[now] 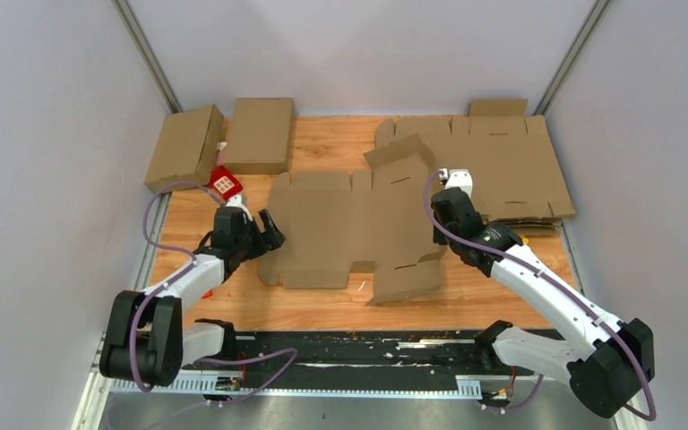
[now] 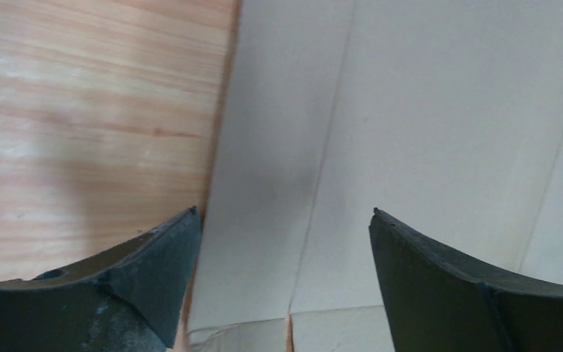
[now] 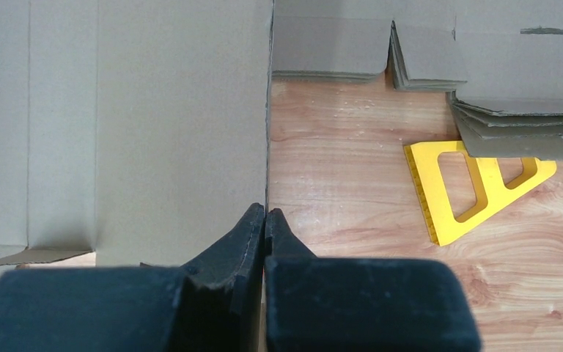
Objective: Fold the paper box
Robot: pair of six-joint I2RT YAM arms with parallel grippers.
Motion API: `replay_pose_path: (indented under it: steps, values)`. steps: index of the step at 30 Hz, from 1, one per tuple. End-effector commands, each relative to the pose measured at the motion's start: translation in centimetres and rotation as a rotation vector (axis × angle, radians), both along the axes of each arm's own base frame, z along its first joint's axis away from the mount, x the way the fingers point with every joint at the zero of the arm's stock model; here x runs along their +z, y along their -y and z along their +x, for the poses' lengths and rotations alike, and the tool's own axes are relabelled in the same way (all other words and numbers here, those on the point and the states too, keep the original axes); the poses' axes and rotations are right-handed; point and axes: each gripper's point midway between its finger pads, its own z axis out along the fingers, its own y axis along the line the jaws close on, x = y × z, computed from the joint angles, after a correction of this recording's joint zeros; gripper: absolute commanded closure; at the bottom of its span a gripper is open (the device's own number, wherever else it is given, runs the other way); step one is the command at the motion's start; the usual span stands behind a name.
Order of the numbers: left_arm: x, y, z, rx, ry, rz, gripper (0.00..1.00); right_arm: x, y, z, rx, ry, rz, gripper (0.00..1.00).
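Observation:
The paper box (image 1: 340, 224) is a flat brown cardboard blank lying on the wooden table (image 1: 322, 309), with the flaps on its right side tilted up. My left gripper (image 1: 267, 228) hovers at the blank's left edge. In the left wrist view it (image 2: 284, 213) stands wide open over the cardboard (image 2: 410, 110), nothing between its fingers. My right gripper (image 1: 450, 184) is at the blank's right edge. In the right wrist view it (image 3: 266, 211) is shut, tips right at the edge of the cardboard panel (image 3: 154, 110). Whether cardboard is pinched between them does not show.
Two folded boxes (image 1: 184, 148) (image 1: 258, 134) sit at the back left, with a red-and-white item (image 1: 225, 183) beside them. A stack of flat blanks (image 1: 511, 170) (image 3: 520, 125) lies at the back right. A yellow triangle ruler (image 3: 476, 187) rests just in front of it.

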Motion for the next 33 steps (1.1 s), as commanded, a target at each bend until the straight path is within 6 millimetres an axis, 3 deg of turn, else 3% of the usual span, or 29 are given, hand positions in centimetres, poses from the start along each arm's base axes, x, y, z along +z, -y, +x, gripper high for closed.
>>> replay_pose_path:
  steps: [1, 6, 13, 19, 21, 26, 33]
  values:
    - [0.1, 3.1, -0.2, -0.102, 0.002, -0.173, 0.11, 0.6, -0.3, 0.3, 0.002, 0.02, 0.019, 1.0]
    - [2.4, 4.9, 0.0, -0.179, 0.124, -0.268, 0.25, 0.3, -0.6, 0.3, 0.006, 0.015, 0.034, 1.0]
    - [5.2, 4.1, -0.2, -0.173, 0.27, -0.234, 0.42, -0.3, -0.8, 0.4, 0.014, -0.008, 0.025, 1.0]
    - [7.3, 4.3, -0.6, -0.173, 0.38, -0.27, 0.45, -0.3, -0.8, 0.5, 0.01, -0.011, 0.018, 1.0]
    - [7.1, 4.3, -0.6, -0.173, 0.381, -0.276, 0.45, -0.3, -0.8, 0.5, 0.01, -0.012, 0.018, 1.0]
    - [3.4, 2.3, -0.6, -0.111, 0.191, -0.134, 0.47, -0.2, -1.0, 0.7, 0.016, -0.012, 0.019, 1.0]
    - [2.2, 0.9, -0.6, -0.086, 0.129, -0.049, 0.44, -0.1, -1.1, 0.8, 0.018, -0.012, 0.019, 1.0]
